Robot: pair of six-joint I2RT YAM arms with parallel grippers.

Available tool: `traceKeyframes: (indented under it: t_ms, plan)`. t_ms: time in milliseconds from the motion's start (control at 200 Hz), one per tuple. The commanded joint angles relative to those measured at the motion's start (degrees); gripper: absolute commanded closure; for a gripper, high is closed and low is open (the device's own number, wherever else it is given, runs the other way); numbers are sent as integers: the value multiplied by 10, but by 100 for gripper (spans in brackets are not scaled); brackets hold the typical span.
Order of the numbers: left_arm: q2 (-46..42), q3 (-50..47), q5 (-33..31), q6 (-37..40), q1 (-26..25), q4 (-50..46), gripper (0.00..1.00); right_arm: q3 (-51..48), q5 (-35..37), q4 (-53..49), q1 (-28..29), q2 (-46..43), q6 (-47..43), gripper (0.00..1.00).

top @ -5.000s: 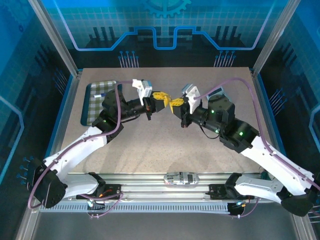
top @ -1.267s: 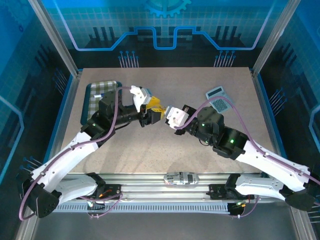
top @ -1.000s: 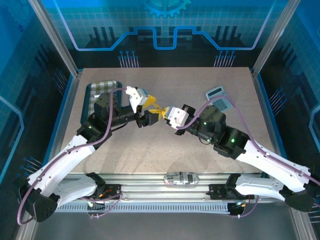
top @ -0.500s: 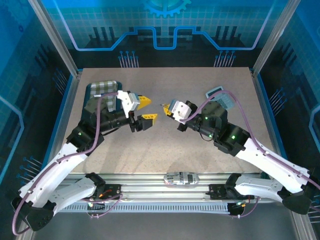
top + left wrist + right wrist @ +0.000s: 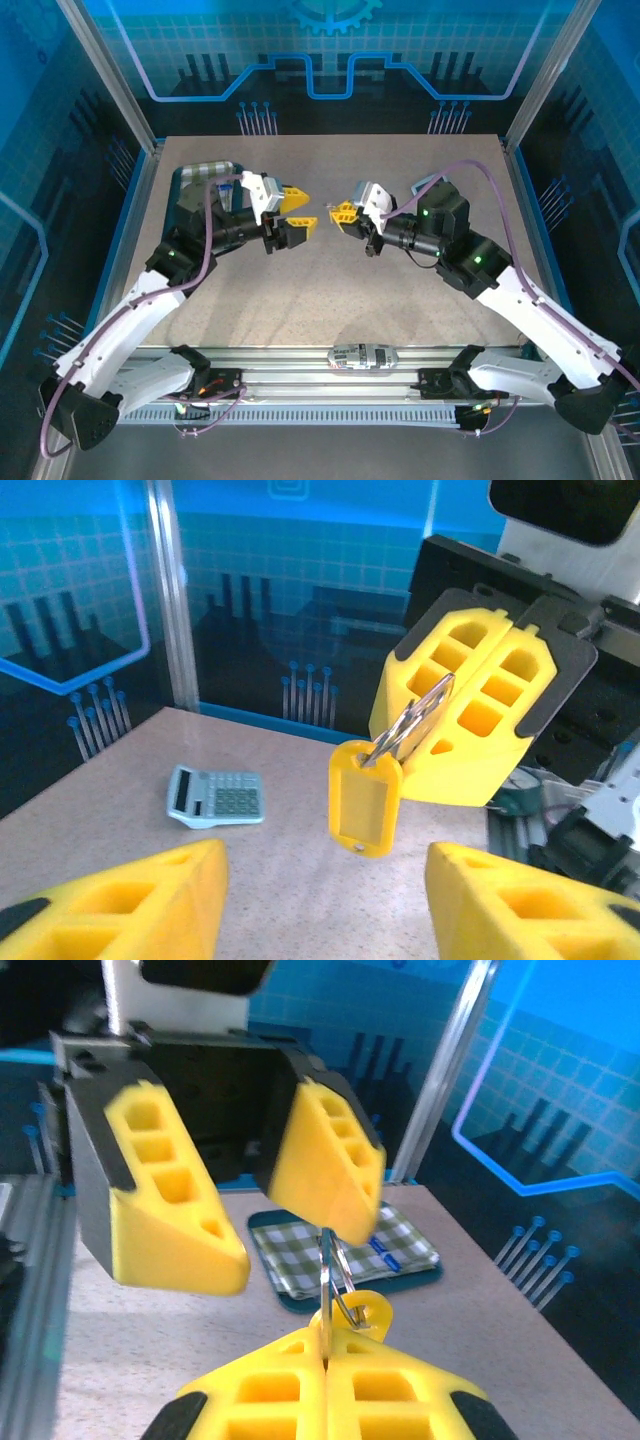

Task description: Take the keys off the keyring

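My right gripper [image 5: 343, 214] hovers mid-table, shut on the small grey metal key [image 5: 325, 1265], which stands edge-on above its closed fingertips [image 5: 275, 1385]. The key's wire ring runs to the keyring, a yellow-orange tag [image 5: 365, 798] that hangs free below the right gripper's fingers [image 5: 470, 720] in the left wrist view. My left gripper [image 5: 303, 213] faces it from the left, a short gap away. It is open, and between its two yellow fingers [image 5: 120, 900] it holds nothing. In the right wrist view those fingers [image 5: 170, 1200] loom just beyond the key.
A pale blue calculator [image 5: 215, 795] lies at the back right, partly behind the right arm [image 5: 470, 255]. A dark tray [image 5: 180, 190] with a green checked cloth [image 5: 345, 1245] sits at the back left. The blue-walled frame encloses the table.
The left gripper has let go of the key bundle and drawn back left, jaws apart. The right gripper has turned, keeping the key and tag.
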Motion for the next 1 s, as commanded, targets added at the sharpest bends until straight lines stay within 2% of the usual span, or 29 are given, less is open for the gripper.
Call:
traceKeyframes:
  t_ms: [0, 150, 345, 425, 480, 751, 831, 996]
  plan:
    - [15, 18, 76, 11, 12, 43, 38, 23, -83, -15, -13, 6, 34, 100]
    - [42, 39, 145, -10, 23, 71, 30, 28, -147, -12, -33, 13, 62, 100]
    - [80, 78, 223, -38, 27, 69, 30, 33, -191, -15, -38, 20, 73, 100]
    - [88, 88, 249, -49, 27, 66, 37, 34, -205, -11, -41, 21, 79, 100]
    - [90, 93, 253, -48, 27, 56, 43, 35, -210, -7, -43, 20, 84, 100]
    - [57, 86, 238, -31, 38, 9, 51, 38, -232, 7, -62, 19, 105, 100]
    - [49, 82, 233, -20, 42, -10, 60, 37, -234, 7, -63, 19, 108, 100]
    - [48, 81, 242, -31, 42, -2, 60, 36, -240, 8, -64, 21, 112, 100]
